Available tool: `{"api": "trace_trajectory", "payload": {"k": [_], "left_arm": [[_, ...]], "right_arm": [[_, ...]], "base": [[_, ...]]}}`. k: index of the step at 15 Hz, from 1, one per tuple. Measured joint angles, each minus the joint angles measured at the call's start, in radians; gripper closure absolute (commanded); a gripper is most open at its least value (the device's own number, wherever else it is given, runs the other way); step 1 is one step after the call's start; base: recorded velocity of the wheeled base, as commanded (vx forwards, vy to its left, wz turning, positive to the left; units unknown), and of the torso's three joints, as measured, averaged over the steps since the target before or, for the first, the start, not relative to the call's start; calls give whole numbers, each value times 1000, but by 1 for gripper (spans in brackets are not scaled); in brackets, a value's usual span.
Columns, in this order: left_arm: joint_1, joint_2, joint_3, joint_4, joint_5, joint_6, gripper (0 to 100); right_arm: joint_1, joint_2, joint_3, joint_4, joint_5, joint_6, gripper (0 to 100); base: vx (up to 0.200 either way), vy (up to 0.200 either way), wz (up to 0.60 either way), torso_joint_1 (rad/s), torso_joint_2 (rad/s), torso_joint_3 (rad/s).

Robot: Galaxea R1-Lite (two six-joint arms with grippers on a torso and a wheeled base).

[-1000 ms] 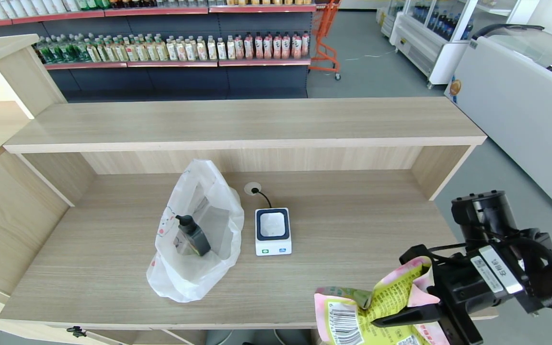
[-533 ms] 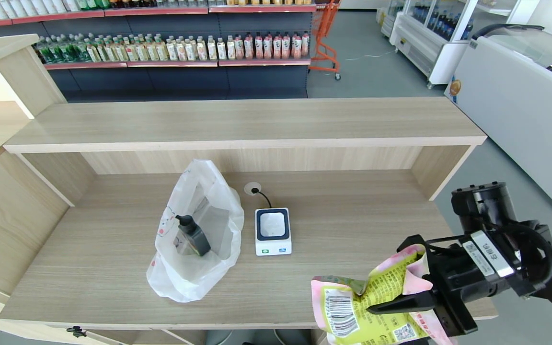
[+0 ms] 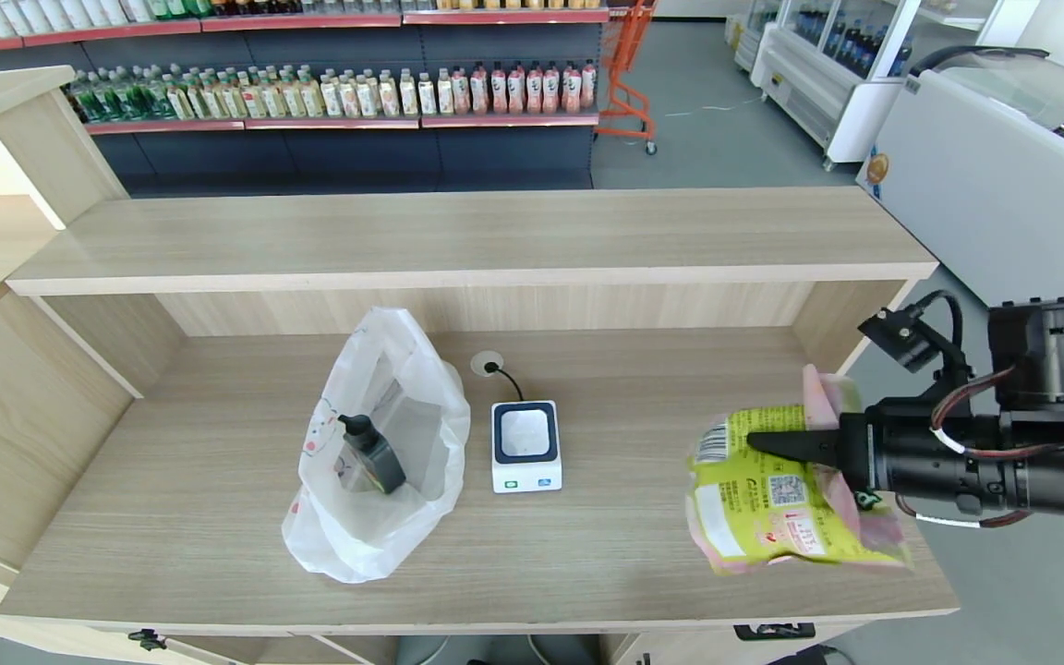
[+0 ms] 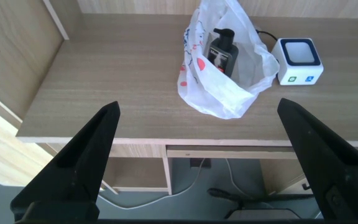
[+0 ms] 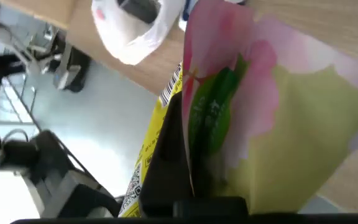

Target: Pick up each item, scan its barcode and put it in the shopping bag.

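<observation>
**Now the pouch sits right of the scanner, barcode facing up**

Farthest left, the left gripper (image 4: pixel 197 106) hangs off the near edge of the tabletop (image 3: pixel 643 397), its fingers spread wide and holding nothing. The shopping bag (image 3: pixel 375 517) stands open left of centre with a dark pump bottle (image 3: pixel 370 454) inside. Just beside it to the right sits the scanner (image 3: pixel 526 445), window upward. Well to the right, over the tabletop's right end, the right gripper (image 3: pixel 763 445) pinches the yellow-and-pink pouch (image 3: pixel 763 513). The barcode (image 3: pixel 712 443) is on the corner nearest the scanner and faces up. The scanner lies straight to the left along the gripper's line, so the right arm is plainly the nearer one, and the pouch likely needs turning over.

A second ago the pouch was low at the tabletop's near edge. It has since swung up and farther in, and the arm now points left.
</observation>
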Motion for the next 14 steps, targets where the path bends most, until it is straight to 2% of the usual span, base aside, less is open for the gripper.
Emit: {"api": "trace_trajectory", "payload": {"k": [1, 3, 6, 7, 9, 14], "left_arm": [[0, 0, 0, 0, 0, 0, 0], [0, 0, 0, 0, 0, 0, 0], [0, 0, 0, 0, 0, 0, 0], [0, 0, 0, 0, 0, 1, 0], [0, 0, 0, 0, 0, 1, 0], [0, 0, 0, 0, 0, 0, 0]], "right_arm": [[29, -14, -45, 112, -110, 139, 100], [69, -27, -221, 372, -225, 405, 100], [88, 31, -538, 698, -316, 794, 100], [84, 67, -607, 783, -334, 902, 100], [77, 122, -674, 819, -346, 974, 100], [75, 157, -700, 823, -342, 978, 100]], "base": [[0, 0, 0, 0, 0, 0], [0, 0, 0, 0, 0, 0], [0, 0, 0, 0, 0, 0], [0, 0, 0, 0, 0, 0], [0, 0, 0, 0, 0, 0], [0, 0, 0, 0, 0, 0]]}}
